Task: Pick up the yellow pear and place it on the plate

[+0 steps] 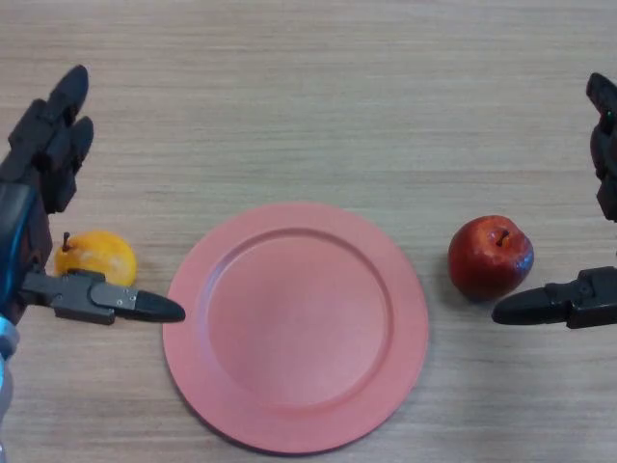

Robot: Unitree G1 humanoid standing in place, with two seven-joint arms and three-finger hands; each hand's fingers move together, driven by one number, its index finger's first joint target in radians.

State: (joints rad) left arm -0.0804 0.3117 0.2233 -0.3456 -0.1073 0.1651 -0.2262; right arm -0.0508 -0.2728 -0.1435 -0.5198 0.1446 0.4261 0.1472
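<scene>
A yellow pear [96, 254] with a short brown stem lies on the wooden table at the left, just left of the pink plate [295, 326]. My left hand [43, 183] hovers around the pear, open: its fingers stretch out behind the fruit and its thumb [116, 302] points right along the fruit's near side. Part of the pear is hidden by the hand. The plate has nothing on it. My right hand [588, 289] is open at the right edge, its thumb lying near a red apple.
A red apple [490, 256] with a stem sits to the right of the plate, between the plate and my right hand. The wooden tabletop fills the view.
</scene>
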